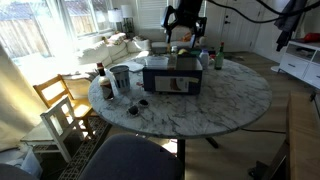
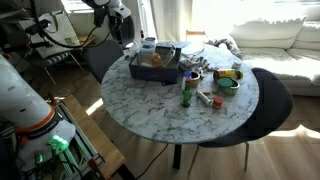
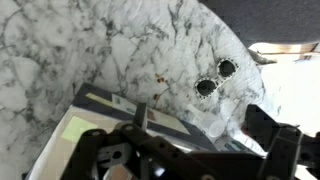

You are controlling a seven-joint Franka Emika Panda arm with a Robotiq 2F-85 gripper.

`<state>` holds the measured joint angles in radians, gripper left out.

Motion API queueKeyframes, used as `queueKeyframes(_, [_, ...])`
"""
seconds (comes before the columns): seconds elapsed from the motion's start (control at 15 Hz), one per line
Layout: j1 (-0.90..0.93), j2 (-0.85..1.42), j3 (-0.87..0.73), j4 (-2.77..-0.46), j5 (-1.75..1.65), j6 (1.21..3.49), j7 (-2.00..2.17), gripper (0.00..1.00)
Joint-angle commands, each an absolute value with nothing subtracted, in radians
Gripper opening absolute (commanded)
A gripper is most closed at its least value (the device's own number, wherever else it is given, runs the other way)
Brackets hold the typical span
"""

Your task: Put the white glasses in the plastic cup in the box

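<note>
The dark grey-blue box (image 1: 172,75) stands mid-table on the round marble table; it also shows in an exterior view (image 2: 155,65) and at the lower left of the wrist view (image 3: 95,108). The grey translucent plastic cup (image 1: 120,78) stands upright beside the box and shows in the wrist view (image 3: 208,125). The glasses (image 1: 140,104), with two dark round lenses, lie on the marble near the cup and apart from it (image 3: 216,78). My gripper (image 1: 183,38) hangs above the box, open and empty; its dark fingers frame the bottom of the wrist view (image 3: 205,145).
A slim brown bottle with a red cap (image 1: 102,78) stands next to the cup. A green bottle (image 2: 187,92), a bowl (image 2: 228,80) and small items sit at the box's other end. Chairs (image 1: 60,105) ring the table (image 1: 230,105).
</note>
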<state>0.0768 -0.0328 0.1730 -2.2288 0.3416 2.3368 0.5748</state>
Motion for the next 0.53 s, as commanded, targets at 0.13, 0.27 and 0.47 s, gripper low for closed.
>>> queueKeyframes(0.13, [0.139, 0.252, 0.180, -2.010, 0.556, 2.332, 0.643, 1.00])
queueKeyframes(0.27, [0.170, 0.341, 0.170, -1.951, 0.528, 2.350, 0.775, 1.00])
queueKeyframes(0.47, [0.237, 0.448, 0.145, -1.898, 0.468, 2.458, 0.984, 1.00])
